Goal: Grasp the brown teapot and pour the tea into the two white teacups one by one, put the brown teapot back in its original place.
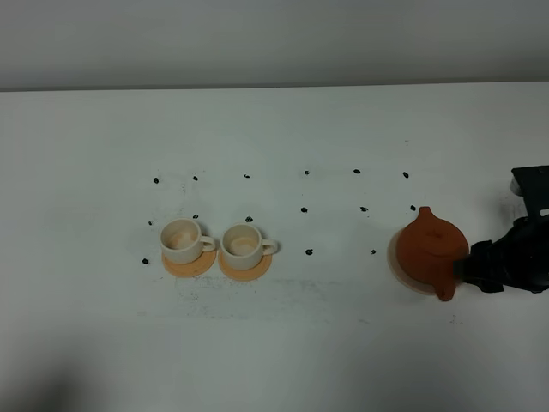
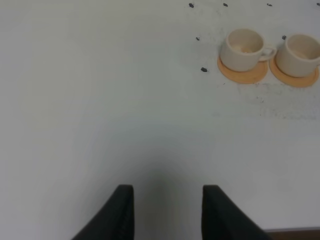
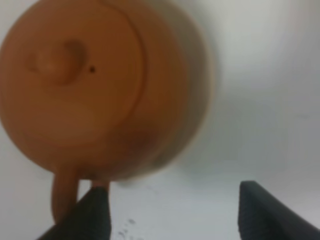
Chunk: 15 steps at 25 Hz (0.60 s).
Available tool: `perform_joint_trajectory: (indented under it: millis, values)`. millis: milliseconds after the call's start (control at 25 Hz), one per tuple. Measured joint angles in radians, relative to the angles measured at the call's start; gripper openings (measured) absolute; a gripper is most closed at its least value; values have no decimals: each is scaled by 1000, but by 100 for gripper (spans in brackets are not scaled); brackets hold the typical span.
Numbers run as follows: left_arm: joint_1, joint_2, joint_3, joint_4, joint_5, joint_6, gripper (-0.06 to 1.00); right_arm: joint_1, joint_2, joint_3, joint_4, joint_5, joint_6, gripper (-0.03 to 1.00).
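The brown teapot (image 1: 431,247) sits on its pale beige disc (image 1: 395,257) at the right of the table, lid on. My right gripper (image 1: 470,268) is low beside it, open, right by the teapot's handle (image 3: 65,195). In the right wrist view the handle lies just outside one finger (image 3: 95,212), and only bare table shows between the jaws. The two white teacups (image 1: 180,240) (image 1: 243,246) stand upright on orange coasters at the left. In the left wrist view my left gripper (image 2: 167,212) hangs over bare table, well away from the cups (image 2: 244,48), its fingers apart and holding nothing.
Small black marks (image 1: 304,209) dot the white table between the cups and the teapot. Each cup rests on an orange coaster (image 1: 190,264). The table's near edge (image 2: 295,232) shows in the left wrist view.
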Motion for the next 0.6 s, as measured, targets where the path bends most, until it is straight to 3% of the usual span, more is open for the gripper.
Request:
perform_joint_trajectory:
  millis: [200, 320, 440, 600]
  values:
    - [0, 0, 0, 0, 0, 0, 31, -1, -85, -20, -45, 39, 69, 53]
    - [0, 0, 0, 0, 0, 0, 31, -1, -109, -86, -57, 119, 123, 52]
    - [0, 0, 0, 1, 0, 0, 31, 19, -104, -142, -114, 178, 222, 52]
    - [0, 0, 0, 1, 0, 0, 31, 97, -84, -193, -205, 183, 370, 52]
